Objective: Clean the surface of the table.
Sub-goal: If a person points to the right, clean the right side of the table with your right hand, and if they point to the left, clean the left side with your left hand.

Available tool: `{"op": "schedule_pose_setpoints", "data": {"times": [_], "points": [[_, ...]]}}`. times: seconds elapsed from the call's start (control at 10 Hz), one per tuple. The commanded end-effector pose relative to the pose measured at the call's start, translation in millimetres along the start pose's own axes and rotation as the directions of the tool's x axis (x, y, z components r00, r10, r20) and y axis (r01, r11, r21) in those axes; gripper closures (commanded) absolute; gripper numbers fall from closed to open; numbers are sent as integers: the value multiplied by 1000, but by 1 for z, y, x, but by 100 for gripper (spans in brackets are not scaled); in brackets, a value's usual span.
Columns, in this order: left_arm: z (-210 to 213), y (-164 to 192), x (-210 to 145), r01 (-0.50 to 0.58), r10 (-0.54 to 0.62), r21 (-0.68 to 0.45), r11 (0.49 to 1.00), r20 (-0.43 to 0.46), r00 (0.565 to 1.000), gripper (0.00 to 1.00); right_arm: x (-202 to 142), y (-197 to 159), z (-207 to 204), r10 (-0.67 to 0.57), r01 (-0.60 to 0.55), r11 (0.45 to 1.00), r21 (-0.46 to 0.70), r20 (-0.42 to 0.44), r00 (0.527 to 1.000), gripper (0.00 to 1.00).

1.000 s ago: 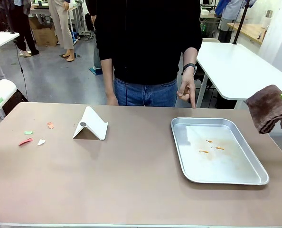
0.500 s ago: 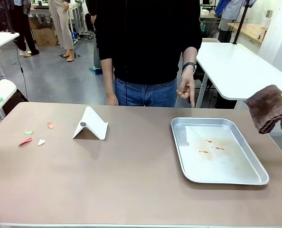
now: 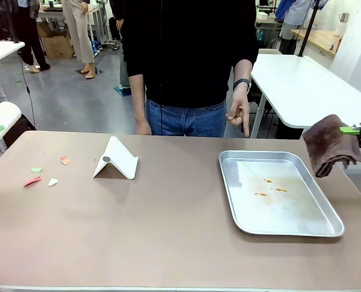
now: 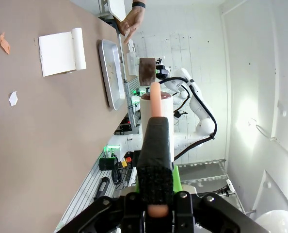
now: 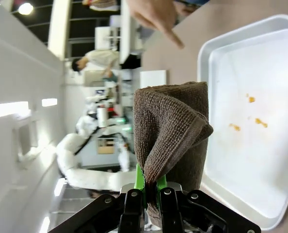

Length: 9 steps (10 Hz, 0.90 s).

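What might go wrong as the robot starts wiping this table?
The cloth hangs loose from the right gripper near the tray; it could snag the rim and shove it. The person's hand points down near the tray and might get bumped. Wiping could push the coloured scraps off the table.

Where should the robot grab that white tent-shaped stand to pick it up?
Probably by the raised top edge of the white stand, coming straight down from above. Its sloping sides meet there in a thin ridge the jaws could pinch, while its wide base sits flat on the table.
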State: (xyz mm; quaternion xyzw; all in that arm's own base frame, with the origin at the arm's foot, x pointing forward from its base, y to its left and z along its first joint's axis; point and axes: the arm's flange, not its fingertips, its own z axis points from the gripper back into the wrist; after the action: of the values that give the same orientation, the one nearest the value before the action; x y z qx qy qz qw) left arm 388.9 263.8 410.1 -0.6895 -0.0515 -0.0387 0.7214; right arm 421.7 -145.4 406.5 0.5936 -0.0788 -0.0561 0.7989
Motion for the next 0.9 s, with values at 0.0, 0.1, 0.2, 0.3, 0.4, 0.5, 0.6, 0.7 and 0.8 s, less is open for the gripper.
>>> {"op": "schedule_pose_setpoints", "data": {"times": [0.0,0.1,0.2,0.3,0.4,0.5,0.6,0.7,0.8], "points": [[2,-4,-3,-1,1,-5,1000,0,1000,100,-7,11,-26,21,-17,984,-178,19,1000,90],[2,-4,-3,-1,1,-5,1000,0,1000,100,-5,15,-38,19,-12,970,-245,24,1000,90],[2,-4,-3,-1,1,-5,1000,0,1000,100,-3,18,-50,18,1,947,-323,54,998,90],[2,-4,-3,-1,1,-5,1000,0,1000,100,0,21,-62,35,0,909,-417,74,997,90],[2,-4,-3,-1,1,-5,1000,0,1000,100,2,23,-73,54,-16,879,-477,67,996,90],[2,-4,-3,-1,1,-5,1000,0,1000,100,5,24,-84,76,-40,845,-533,46,996,90],[2,-4,-3,-1,1,-5,1000,0,1000,100,7,24,-91,92,-55,800,-597,32,995,90],[2,-4,-3,-1,1,-5,1000,0,1000,100,12,23,-96,92,-68,750,-658,2,996,90],[2,-4,-3,-1,1,-5,1000,0,1000,100,17,22,-99,91,-94,711,-697,-42,995,90]]}}
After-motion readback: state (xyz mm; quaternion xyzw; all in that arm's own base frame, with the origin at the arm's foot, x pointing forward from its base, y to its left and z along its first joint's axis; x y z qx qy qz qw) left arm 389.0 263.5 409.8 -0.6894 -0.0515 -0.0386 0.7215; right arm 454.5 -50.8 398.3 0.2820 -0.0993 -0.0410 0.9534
